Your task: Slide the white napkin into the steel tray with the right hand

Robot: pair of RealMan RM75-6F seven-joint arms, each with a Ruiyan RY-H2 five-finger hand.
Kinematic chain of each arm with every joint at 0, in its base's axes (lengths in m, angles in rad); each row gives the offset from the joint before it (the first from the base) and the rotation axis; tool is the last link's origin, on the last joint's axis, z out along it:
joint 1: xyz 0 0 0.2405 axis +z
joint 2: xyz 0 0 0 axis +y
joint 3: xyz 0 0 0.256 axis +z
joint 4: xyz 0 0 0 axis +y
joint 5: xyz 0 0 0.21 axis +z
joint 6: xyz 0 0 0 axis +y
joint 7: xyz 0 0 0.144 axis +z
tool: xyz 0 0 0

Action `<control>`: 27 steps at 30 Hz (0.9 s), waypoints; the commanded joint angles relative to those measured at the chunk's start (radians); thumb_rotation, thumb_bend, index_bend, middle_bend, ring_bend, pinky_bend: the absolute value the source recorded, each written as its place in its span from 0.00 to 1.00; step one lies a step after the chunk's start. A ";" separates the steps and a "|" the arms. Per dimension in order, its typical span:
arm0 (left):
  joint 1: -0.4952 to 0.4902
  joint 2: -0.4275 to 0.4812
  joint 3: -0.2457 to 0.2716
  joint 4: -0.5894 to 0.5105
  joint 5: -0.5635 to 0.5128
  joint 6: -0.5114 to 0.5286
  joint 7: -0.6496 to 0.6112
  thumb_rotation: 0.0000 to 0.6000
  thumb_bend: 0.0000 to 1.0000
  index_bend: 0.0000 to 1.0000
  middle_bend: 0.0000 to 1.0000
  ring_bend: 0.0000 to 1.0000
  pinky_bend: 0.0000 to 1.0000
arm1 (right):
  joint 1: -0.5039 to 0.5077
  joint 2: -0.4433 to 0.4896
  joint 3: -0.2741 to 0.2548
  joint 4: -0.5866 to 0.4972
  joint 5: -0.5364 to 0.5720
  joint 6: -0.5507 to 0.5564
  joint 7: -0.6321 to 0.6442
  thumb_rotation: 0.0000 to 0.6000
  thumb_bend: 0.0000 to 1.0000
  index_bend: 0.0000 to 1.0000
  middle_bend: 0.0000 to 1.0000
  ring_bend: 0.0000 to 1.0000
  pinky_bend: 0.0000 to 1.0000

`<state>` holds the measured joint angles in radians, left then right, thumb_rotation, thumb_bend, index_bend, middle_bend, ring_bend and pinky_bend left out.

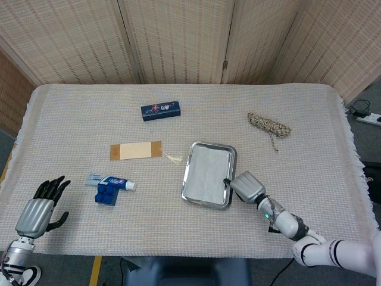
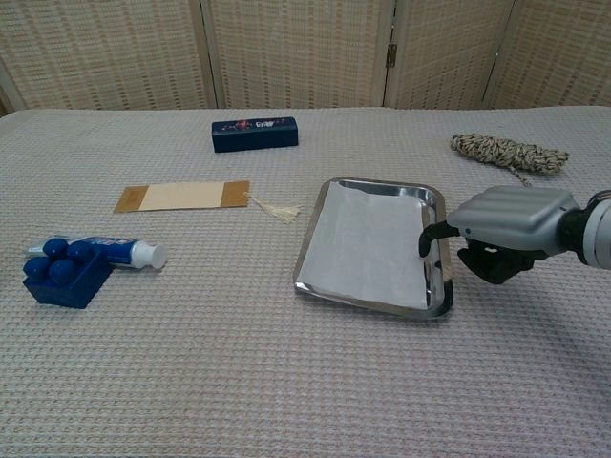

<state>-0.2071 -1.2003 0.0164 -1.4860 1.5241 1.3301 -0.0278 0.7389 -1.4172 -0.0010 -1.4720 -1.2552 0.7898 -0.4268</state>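
Note:
The white napkin [image 1: 205, 173] [image 2: 368, 243] lies flat inside the steel tray [image 1: 211, 145] [image 2: 377, 183] at mid-table, pushed toward the tray's left side. A strip of bare steel shows along the right wall. My right hand [image 1: 249, 186] [image 2: 506, 224] sits at the tray's right rim, palm down. One dark fingertip [image 2: 427, 239] reaches over the rim and touches the napkin's right edge; the hand holds nothing. My left hand [image 1: 38, 208] rests open at the table's near left corner, seen only in the head view.
A dark blue box [image 1: 161, 110] lies at the back. A coiled rope [image 1: 269, 124] lies far right. A brown card strip [image 1: 136, 150] with a tassel, a toothpaste tube [image 1: 113, 180] and a blue block [image 1: 107, 195] lie left of the tray.

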 commanded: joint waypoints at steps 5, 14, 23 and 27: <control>0.002 0.000 -0.001 0.000 -0.004 0.000 0.006 1.00 0.44 0.00 0.00 0.00 0.00 | -0.059 0.104 -0.012 -0.089 -0.095 0.133 0.042 1.00 0.95 0.27 1.00 1.00 1.00; 0.000 -0.007 0.001 0.002 -0.002 -0.004 0.020 1.00 0.44 0.00 0.00 0.00 0.00 | -0.252 0.111 -0.016 -0.052 -0.308 0.551 0.338 1.00 0.95 0.20 0.84 0.86 0.81; 0.004 -0.019 0.005 0.011 0.038 0.034 0.021 1.00 0.44 0.00 0.00 0.00 0.00 | -0.476 0.127 -0.054 -0.044 -0.338 0.838 0.278 1.00 0.80 0.00 0.03 0.14 0.21; 0.009 -0.019 0.011 0.011 0.057 0.051 0.020 1.00 0.44 0.00 0.00 0.00 0.00 | -0.577 0.175 -0.082 -0.072 -0.298 0.904 0.241 1.00 0.68 0.00 0.00 0.02 0.04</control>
<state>-0.1995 -1.2196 0.0262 -1.4747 1.5798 1.3797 -0.0071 0.2154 -1.2738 -0.0619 -1.5244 -1.5706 1.6540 -0.1715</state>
